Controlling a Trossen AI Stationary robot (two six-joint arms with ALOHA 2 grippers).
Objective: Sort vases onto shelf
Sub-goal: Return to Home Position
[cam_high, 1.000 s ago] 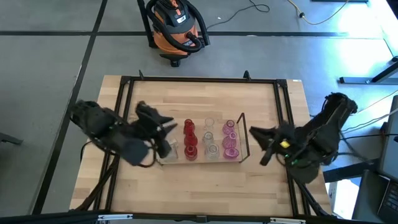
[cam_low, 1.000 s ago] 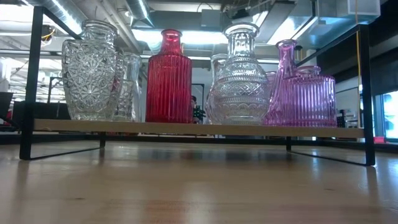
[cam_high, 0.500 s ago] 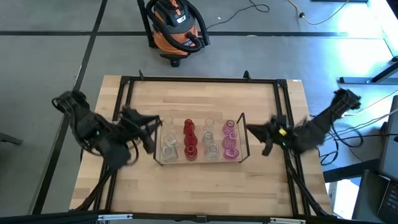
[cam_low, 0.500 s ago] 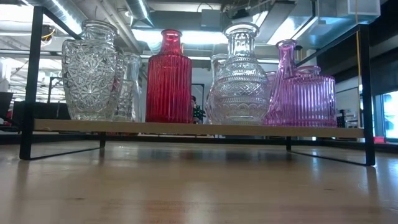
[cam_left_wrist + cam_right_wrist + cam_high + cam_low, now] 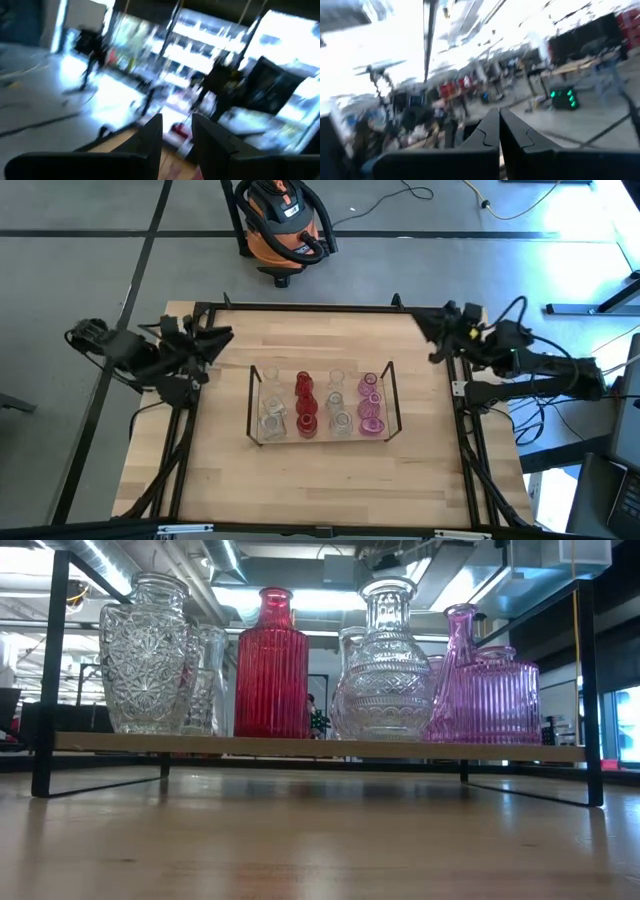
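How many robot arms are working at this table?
2. The left arm is at the table's left edge, the right arm at its right edge; neither touches the shelf.

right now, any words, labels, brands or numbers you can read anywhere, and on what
No text can be read in any view.
Orange and black vacuum: a pale label patch on top, too small to read.
Green lit panel in the room behind: too blurred to read.
Vases and shelf: no lettering shows on them.
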